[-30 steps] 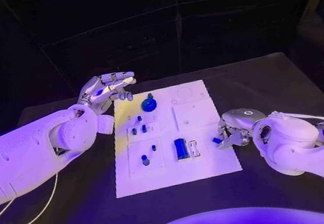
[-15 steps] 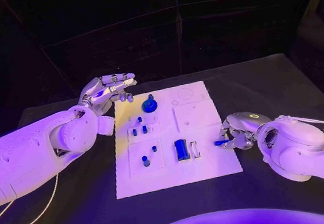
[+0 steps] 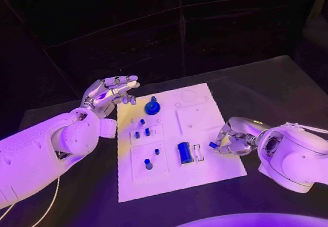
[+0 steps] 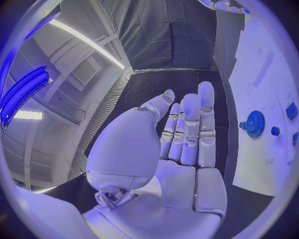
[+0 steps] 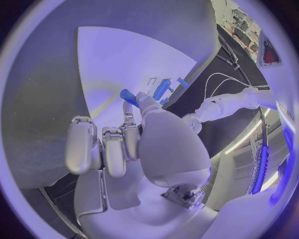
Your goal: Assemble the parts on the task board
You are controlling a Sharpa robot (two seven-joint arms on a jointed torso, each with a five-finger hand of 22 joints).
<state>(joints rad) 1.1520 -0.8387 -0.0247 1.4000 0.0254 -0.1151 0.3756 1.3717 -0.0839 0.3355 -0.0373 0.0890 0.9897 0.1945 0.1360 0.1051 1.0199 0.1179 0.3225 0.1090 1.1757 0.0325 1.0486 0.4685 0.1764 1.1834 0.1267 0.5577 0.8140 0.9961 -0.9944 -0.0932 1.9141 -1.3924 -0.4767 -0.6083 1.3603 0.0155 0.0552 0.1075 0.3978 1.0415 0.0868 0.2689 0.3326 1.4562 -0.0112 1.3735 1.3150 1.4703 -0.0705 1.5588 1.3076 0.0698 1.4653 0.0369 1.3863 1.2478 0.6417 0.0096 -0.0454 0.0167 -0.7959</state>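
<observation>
While the left hand hovers empty, fingers close together, beyond the task board's far left corner, the right hand seemingly pinches a small blue part over the board's right edge.

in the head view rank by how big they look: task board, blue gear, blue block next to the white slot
1. task board
2. blue block
3. blue gear

Block and gear look close in size, and the gear lies farther from the camera, so their order is unsure.
</observation>
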